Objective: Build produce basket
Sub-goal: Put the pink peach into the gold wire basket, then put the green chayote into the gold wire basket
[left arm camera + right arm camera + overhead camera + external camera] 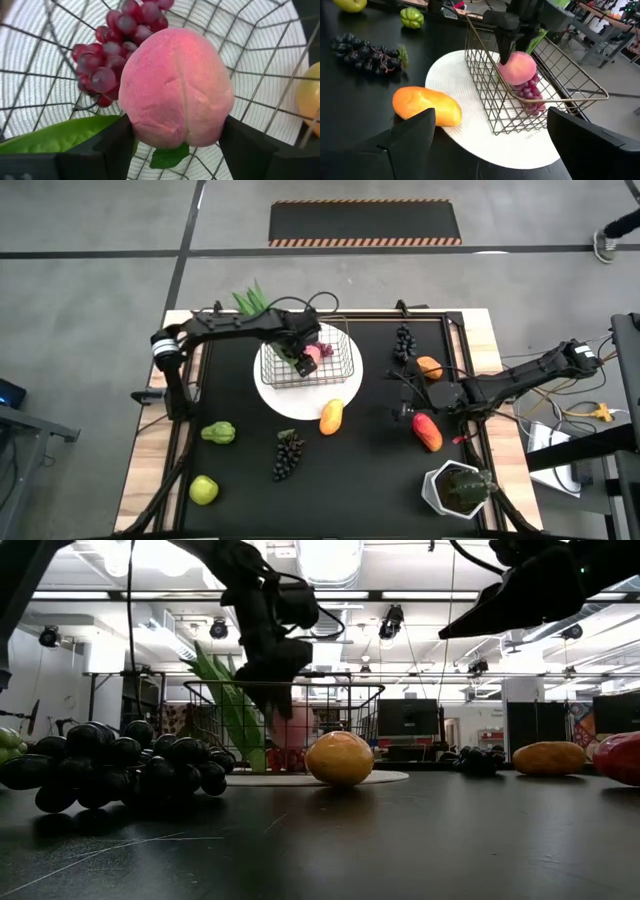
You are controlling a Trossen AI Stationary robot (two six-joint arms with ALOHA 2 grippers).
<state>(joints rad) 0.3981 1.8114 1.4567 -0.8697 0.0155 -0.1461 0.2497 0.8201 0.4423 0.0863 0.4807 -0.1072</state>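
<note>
The wire basket (335,345) stands on a round white plate (300,402) at the table's far middle. Purple grapes (112,52) and a green leaf (55,136) lie in it; green leafy stalks (252,300) stick out at its far left. My left gripper (303,358) reaches down into the basket, shut on a pink peach (175,85). My right gripper (408,408) is open and empty at the right, above the table between an orange (429,367) and a red-orange fruit (427,430). My left gripper pinches the peach by two opposite sides (135,117) between its two fingers (112,147). The fingers come from above, slanting down into the basket. The peach (517,67) sits inside the basket just above the purple grapes (530,92); whether it touches them I cannot tell.
A yellow-orange mango (331,416) lies at the plate's near edge. Dark grapes (288,453), a green bell pepper (218,432) and an apple (204,489) lie near left. Another dark grape bunch (403,343) lies right of the basket. A potted plant (458,488) stands near right.
</note>
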